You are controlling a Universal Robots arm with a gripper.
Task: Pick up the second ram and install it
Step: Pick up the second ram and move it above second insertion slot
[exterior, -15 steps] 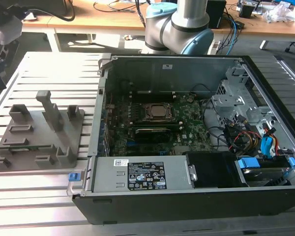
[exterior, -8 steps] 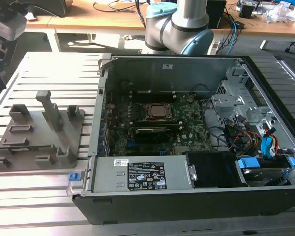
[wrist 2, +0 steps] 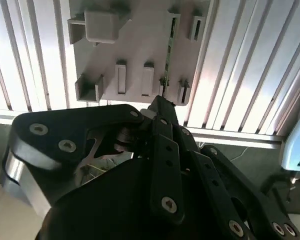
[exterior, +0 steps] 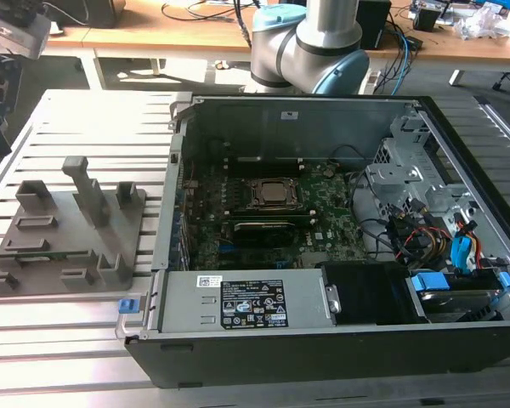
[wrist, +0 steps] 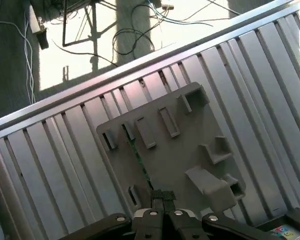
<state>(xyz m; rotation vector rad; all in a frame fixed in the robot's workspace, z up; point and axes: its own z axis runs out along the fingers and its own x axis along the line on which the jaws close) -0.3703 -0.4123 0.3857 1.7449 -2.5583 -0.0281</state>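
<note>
The second ram (wrist: 140, 164) is a thin green stick standing on edge in a slot of the grey holder block (wrist: 180, 155). In the second wrist view the ram (wrist 2: 169, 47) runs along the same holder block (wrist 2: 135, 45). In the exterior view the ram (exterior: 51, 256) lies low in the holder block (exterior: 68, 234), left of the computer case. In both wrist views my gripper (wrist: 163, 196) hangs well above the block, near one end of the stick. Its black fingertips (wrist 2: 162, 104) are pressed together with nothing between them.
The open computer case (exterior: 323, 331) holds the green motherboard (exterior: 327, 217) with the metal-framed CPU socket (exterior: 272, 194). Drive cages and cables (exterior: 442, 229) fill its right side. The arm's base (exterior: 306, 42) stands behind the case. The ribbed aluminium table (exterior: 68, 331) carries everything.
</note>
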